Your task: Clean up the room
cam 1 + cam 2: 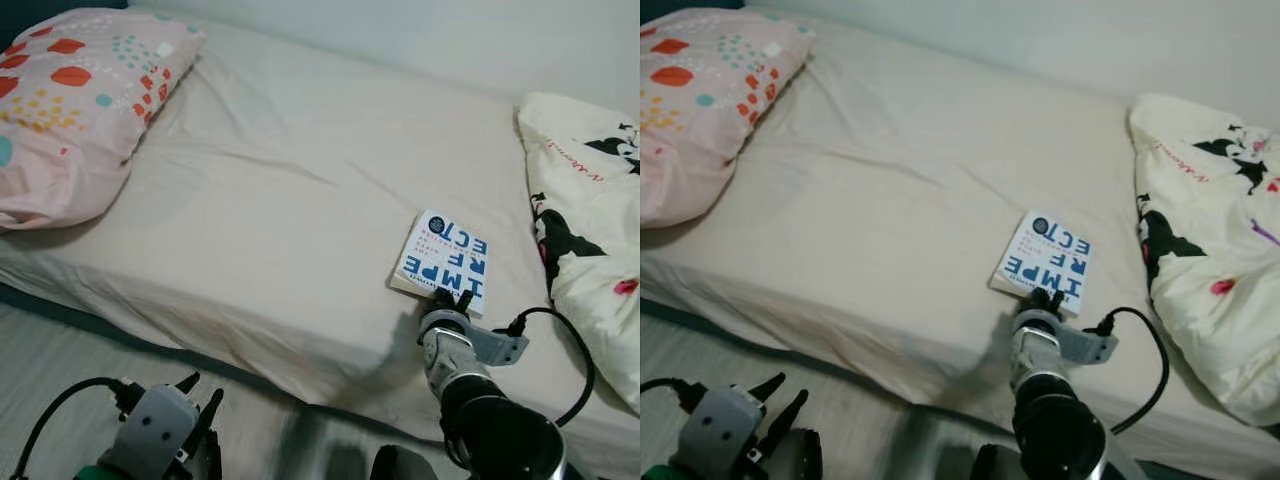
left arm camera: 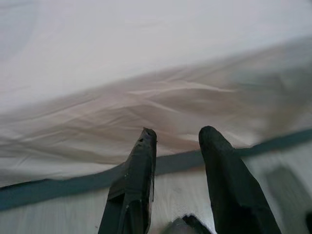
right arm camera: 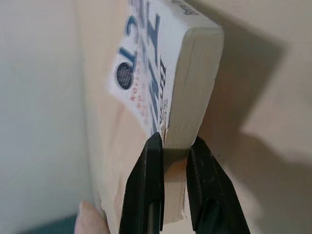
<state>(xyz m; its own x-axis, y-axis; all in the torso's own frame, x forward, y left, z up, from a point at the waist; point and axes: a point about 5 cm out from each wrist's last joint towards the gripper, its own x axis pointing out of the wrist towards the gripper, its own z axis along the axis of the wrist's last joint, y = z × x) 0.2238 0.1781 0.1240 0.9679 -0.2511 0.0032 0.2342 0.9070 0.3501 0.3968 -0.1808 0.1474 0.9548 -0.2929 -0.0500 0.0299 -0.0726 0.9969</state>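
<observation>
A white paperback book (image 1: pixel 443 259) with large blue letters lies on the beige bed sheet (image 1: pixel 290 190), near the bed's front edge. My right gripper (image 1: pixel 452 297) is at the book's near edge. In the right wrist view its two black fingers (image 3: pixel 147 185) clamp the book (image 3: pixel 163 73) at its page edge. My left gripper (image 1: pixel 198 398) hangs low beside the bed over the floor. Its fingers (image 2: pixel 139 180) stand apart with nothing between them, pointing at the mattress side.
A pink pillow (image 1: pixel 70 100) with red and teal spots lies at the bed's far left. A white quilt (image 1: pixel 590 230) with black cartoon prints is bunched at the right. Pale wooden floor (image 1: pixel 60 370) runs along the bed's front.
</observation>
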